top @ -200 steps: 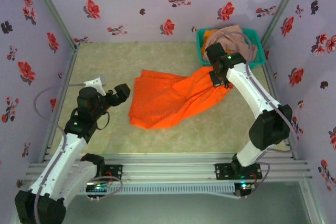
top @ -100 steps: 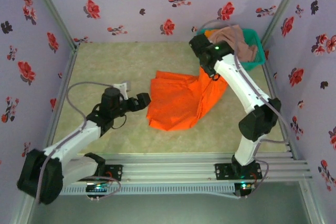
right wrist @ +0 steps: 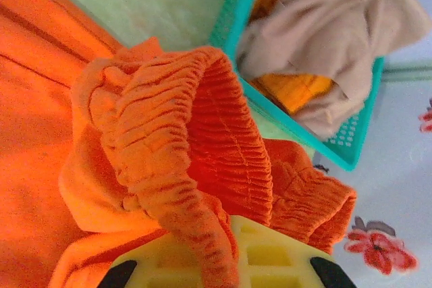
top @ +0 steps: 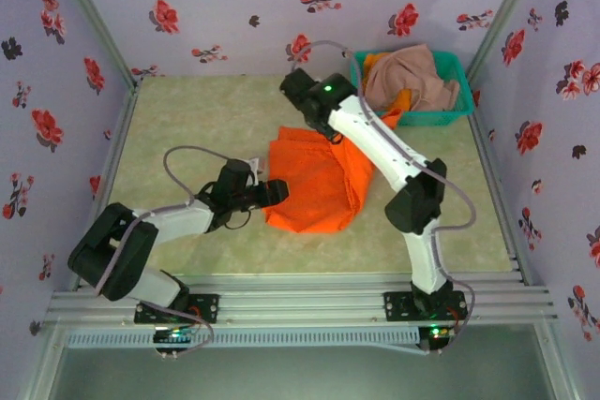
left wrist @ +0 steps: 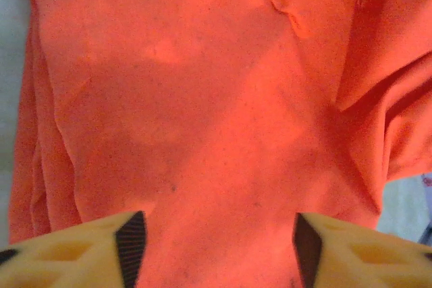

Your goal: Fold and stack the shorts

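1 pr orange shorts [top: 314, 185]: ribbed elastic waistband [right wrist: 175, 133] bunched in clenched right pincer [right wrist: 223, 271], left pincer [left wrist: 216, 247] spread over smooth part.

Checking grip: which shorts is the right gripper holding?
The orange shorts on the table, by the waistband; the others lie in the teal basket.

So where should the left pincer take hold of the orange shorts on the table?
Grip the left edge of the orange shorts, coming in low from the left, where the left pincer faces it with jaws apart. That edge lies flat on the table, opposite the elastic waistband bunched in the right pincer.
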`<state>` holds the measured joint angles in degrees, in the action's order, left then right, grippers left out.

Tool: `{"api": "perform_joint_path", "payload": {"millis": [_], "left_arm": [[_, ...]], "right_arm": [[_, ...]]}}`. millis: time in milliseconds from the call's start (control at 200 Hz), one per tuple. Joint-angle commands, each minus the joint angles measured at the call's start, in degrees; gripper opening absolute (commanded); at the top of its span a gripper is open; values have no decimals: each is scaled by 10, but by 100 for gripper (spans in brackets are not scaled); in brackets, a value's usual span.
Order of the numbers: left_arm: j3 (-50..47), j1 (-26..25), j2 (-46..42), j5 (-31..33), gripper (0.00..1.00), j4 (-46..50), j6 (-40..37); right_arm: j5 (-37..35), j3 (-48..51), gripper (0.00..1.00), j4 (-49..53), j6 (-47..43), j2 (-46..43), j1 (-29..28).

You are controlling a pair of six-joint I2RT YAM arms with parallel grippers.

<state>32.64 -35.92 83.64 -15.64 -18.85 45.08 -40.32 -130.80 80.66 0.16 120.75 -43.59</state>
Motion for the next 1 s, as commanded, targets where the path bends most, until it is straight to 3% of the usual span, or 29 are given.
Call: {"api": "perform_joint_path", "payload": {"millis": [0, 80, 190, 335, 440, 560, 595, 665, 750, 860, 995], "left_arm": [[-19, -9, 10, 27, 43, -19, 4], [-34, -12, 13, 37, 30, -21, 7], [-55, -15, 14, 45, 21, -27, 14], [-77, -17, 8, 52, 18, -38, 25], [-95, -16, -35, 71, 18, -38, 31], [-122, -16, -152, 122, 29, -2, 42], [-127, -16, -196, 143, 36, 26, 46], [-139, -14, -289, 183, 50, 87, 52], [-141, -10, -388, 209, 67, 146, 55], [-88, 0, -433, 216, 76, 221, 30], [18, 15, -354, 171, 81, 275, 11]], "right_arm": [[9, -56, 0, 36, 11, 45, -29], [24, -86, 0, 40, 20, 77, -48], [55, -112, 0, 31, 37, 113, -70], [124, -117, 0, -13, 72, 150, -90], [231, -117, 13, -46, 115, 173, -95], [390, -121, 42, -101, 161, 168, -89], [427, -120, 51, -120, 175, 153, -83], [468, -102, 69, -162, 206, 107, -67], [492, -26, 82, -227, 240, 30, -40], [511, 135, 84, -336, 286, -83, -11], [483, 307, 84, -421, 323, -170, 9]]}}
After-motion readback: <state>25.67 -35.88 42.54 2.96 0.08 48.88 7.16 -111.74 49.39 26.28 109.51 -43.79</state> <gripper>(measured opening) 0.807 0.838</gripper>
